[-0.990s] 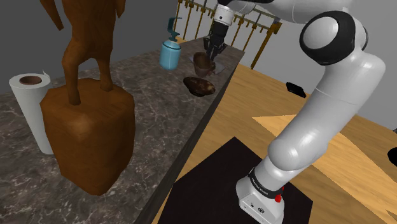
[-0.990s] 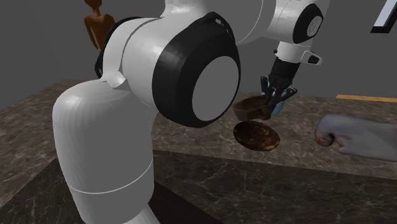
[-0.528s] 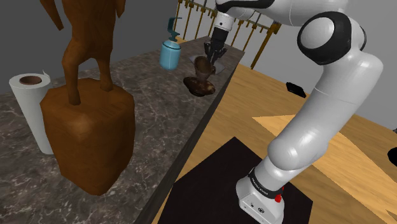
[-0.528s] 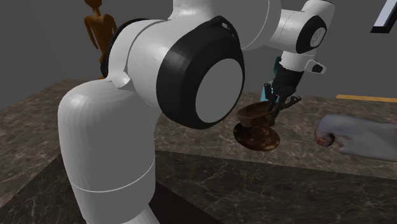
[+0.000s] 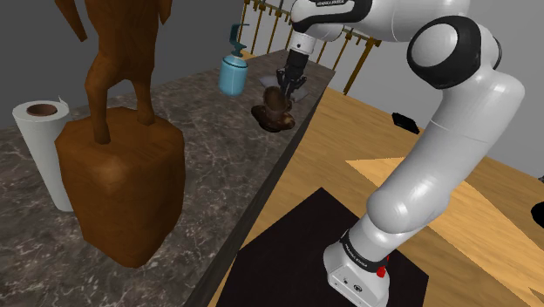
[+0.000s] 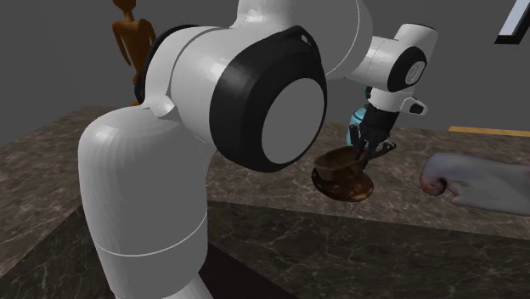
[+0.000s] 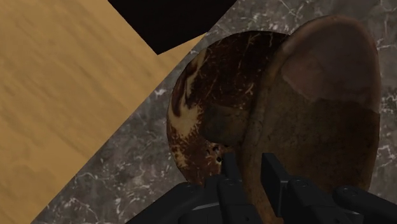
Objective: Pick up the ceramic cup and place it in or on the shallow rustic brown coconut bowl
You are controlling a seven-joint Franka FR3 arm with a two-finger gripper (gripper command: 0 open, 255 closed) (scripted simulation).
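The cup (image 5: 275,98) is brown and glazed, and it hangs tilted right over the shallow mottled brown coconut bowl (image 5: 271,119) near the counter's far edge. My black gripper (image 5: 287,85) is shut on the cup's rim from above. From the second exterior view the cup (image 6: 338,160) touches or almost touches the bowl (image 6: 346,188) under the gripper (image 6: 365,151). In the wrist view the cup's wall (image 7: 318,108) is clasped between my fingers (image 7: 230,170), and the bowl (image 7: 203,108) lies just beyond it on the dark marble.
A blue spray bottle (image 5: 233,73) stands just behind the bowl. A big brown wooden statue (image 5: 120,179) and a paper towel roll (image 5: 38,150) occupy the near counter. A grey cloth-like lump (image 6: 481,182) lies beside the bowl. The counter edge (image 5: 261,196) drops to wood floor.
The gripper has come down and toward the bowl with the cup in it. The cup went from hanging higher above the bowl to sitting right over it.
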